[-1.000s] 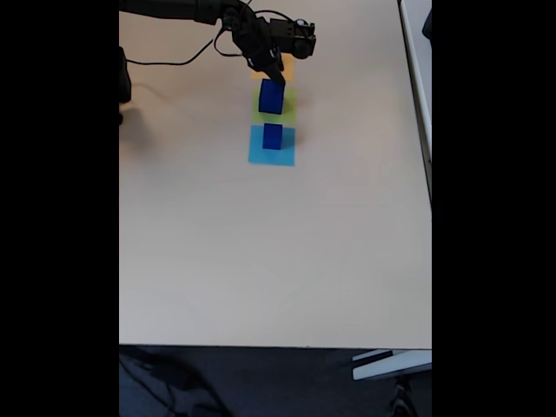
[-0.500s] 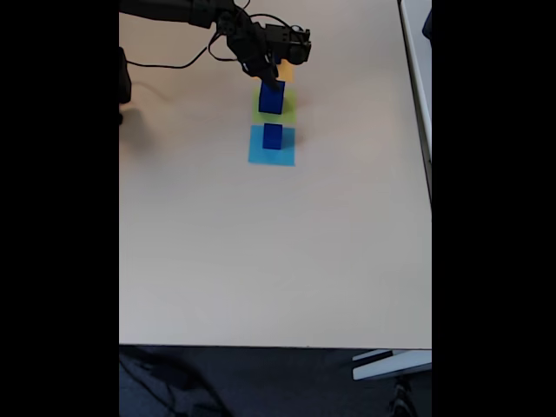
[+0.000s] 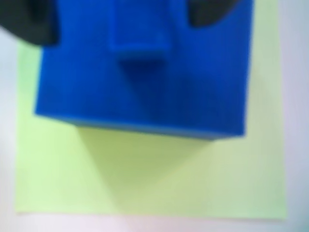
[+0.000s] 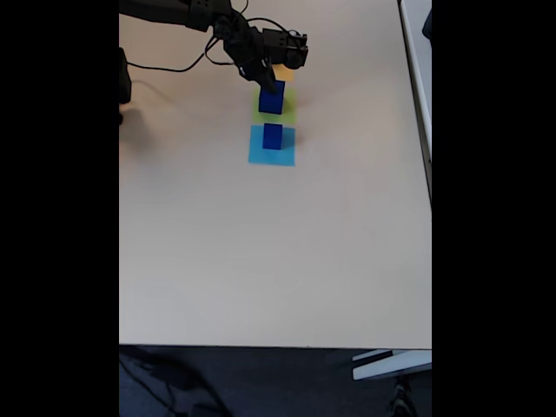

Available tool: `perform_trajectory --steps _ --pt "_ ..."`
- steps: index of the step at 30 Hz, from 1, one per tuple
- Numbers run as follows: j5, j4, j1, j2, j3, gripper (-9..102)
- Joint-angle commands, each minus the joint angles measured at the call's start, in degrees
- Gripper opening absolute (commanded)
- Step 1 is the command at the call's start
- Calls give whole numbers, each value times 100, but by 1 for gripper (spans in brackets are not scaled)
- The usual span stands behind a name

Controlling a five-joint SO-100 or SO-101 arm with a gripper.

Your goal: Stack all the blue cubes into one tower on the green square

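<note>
A large blue cube (image 3: 145,92) rests on the green square (image 3: 145,179), toward its far side. A narrower blue raised block sits on the cube's top, and I cannot tell whether it is a separate cube. My gripper (image 3: 120,29) is open, one dark fingertip on each side just above the cube's far edge, gripping nothing. The fixed view shows the same cube (image 4: 271,99) on the green square (image 4: 289,111), with the gripper (image 4: 268,82) right behind it. A smaller blue cube (image 4: 273,136) stands on a light-blue paper square (image 4: 259,155).
Behind the green square, an orange-yellow square (image 4: 285,72) peeks out from under the arm. A black cable (image 4: 165,62) loops across the table's far left. The beige table (image 4: 278,252) stretches toward the near edge.
The arm has barely moved in the fixed view. The gripper is still at the large cube, which stays on the green square.
</note>
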Motion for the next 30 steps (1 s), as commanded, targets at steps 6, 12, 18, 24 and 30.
perform_trajectory --steps 6,12,18,24,30 --pt "18 -105 26 439 35 12" --pt "-70 -97 53 404 -9 13" --pt "-158 -88 88 404 -44 12" --pt "-141 -97 88 369 -53 12" --pt "-167 -105 88 343 -97 11"
